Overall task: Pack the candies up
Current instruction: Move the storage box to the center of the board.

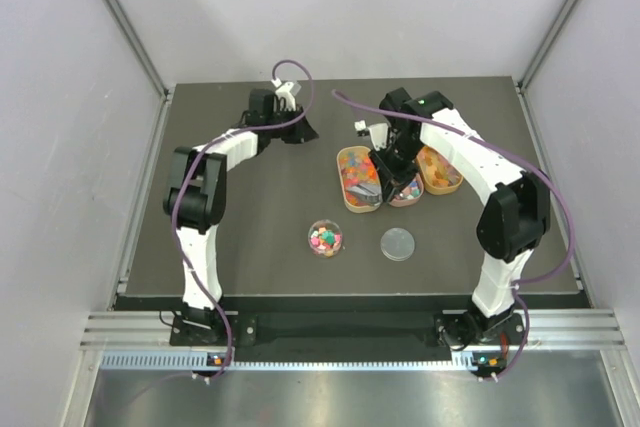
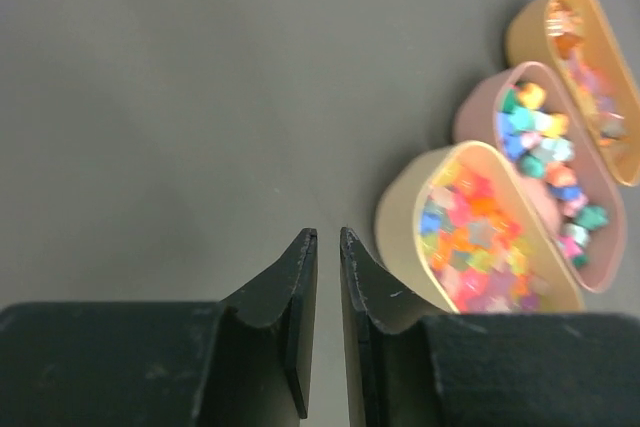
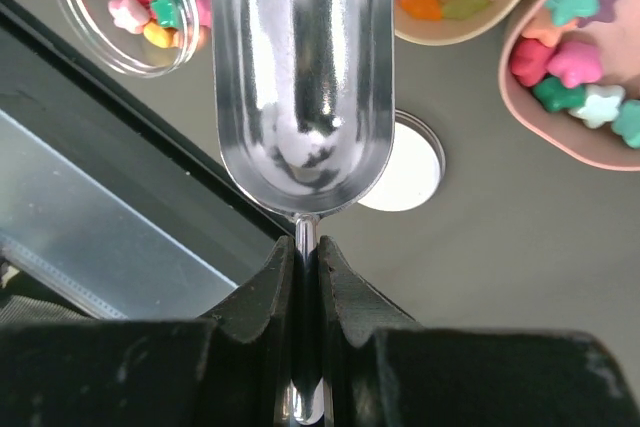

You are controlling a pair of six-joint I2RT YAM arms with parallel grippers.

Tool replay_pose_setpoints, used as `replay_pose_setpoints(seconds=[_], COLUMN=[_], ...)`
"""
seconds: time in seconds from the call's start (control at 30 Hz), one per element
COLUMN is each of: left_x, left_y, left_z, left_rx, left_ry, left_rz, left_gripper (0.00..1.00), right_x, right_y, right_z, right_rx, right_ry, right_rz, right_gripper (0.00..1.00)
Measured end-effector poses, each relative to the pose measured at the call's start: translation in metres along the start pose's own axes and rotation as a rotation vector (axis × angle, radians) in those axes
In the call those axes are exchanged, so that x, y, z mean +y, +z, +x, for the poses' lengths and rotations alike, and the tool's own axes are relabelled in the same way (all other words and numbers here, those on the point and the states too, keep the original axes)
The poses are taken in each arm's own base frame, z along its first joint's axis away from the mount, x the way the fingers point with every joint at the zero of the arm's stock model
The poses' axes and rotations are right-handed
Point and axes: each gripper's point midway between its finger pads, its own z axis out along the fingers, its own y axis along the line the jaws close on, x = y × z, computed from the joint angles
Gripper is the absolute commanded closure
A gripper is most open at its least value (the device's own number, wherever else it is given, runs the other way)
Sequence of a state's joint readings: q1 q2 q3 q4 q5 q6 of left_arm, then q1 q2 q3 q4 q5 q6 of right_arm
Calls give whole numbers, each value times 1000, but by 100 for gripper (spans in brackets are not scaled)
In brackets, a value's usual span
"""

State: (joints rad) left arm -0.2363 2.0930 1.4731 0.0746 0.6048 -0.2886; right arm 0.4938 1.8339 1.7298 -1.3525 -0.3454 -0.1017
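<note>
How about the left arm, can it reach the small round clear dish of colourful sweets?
Probably yes. The left fingers hold nothing, and only bare dark table lies between them and the small round clear dish.

The scoop [image 3: 300,77] is polished metal, mirror-bright. Beside it, the candies [image 3: 575,59] look smooth and faintly glossy in matt plastic trays [image 2: 400,227]; the small bowl [image 3: 82,22] is clear, shiny plastic. The dark surface [image 2: 200,97] is matt.
</note>
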Motion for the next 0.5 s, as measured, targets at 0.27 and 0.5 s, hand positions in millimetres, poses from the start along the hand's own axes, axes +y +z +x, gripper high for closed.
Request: replay_pose_setpoints(seconds=[0.27,0.5], left_x=[7,-3], left_y=[46,56], left_z=[15,10], left_rx=[18,11], left_ry=[23,72], left_rz=[-3,-40], left_gripper=[82,100], right_x=[5,-2], right_y=[3,8], right_z=[0,0], right_rx=[8,25], right_ry=[22,56], right_rz=[-29,-20], right_gripper=[100,100])
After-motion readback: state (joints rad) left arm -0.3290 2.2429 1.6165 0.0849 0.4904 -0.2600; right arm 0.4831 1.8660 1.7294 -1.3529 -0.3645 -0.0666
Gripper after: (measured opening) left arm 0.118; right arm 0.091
